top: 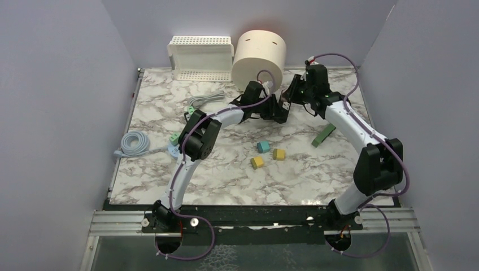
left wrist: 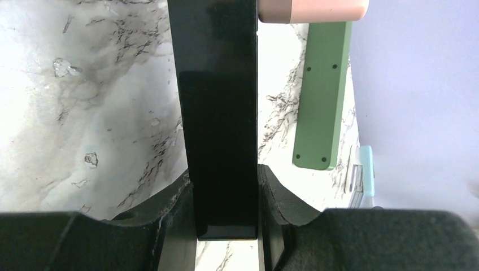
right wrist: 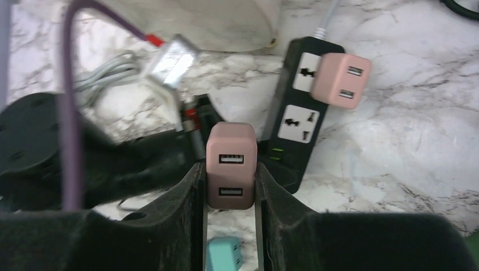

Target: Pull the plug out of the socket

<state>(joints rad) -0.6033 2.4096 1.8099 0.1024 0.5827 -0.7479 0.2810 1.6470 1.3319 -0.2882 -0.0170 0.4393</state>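
The right gripper (right wrist: 229, 169) is clamped on a pink plug (right wrist: 230, 166), a small block with two USB ports facing the right wrist camera, one finger pressed to each of its sides. That plug sits clear of the black power strip (right wrist: 294, 152), just beside the strip's near left edge and not in any outlet; its prongs are hidden. The outlet (right wrist: 298, 123) nearest to it on the strip is empty, with two small green lights below it. A second pink plug (right wrist: 340, 81) is seated in the next outlet up, partly covering it, and a grey cord leaves the far end of the strip. The left gripper (left wrist: 225, 178) is closed on the strip itself, its fingers (left wrist: 183, 189) pressing the two long sides of the glossy black body, which runs straight up the middle of the left wrist view. From above, both arms meet over the back centre of the marble table (top: 169, 180), in front of a cream cylinder (top: 260, 53) and a white basket (top: 200, 56). A green bar (top: 323, 135) lies to the right of the grippers, and a teal block (top: 262, 147) and two yellow blocks (top: 278, 153) lie nearer the arm bases. A coiled grey cable (top: 133, 143) rests near the left edge of the table.
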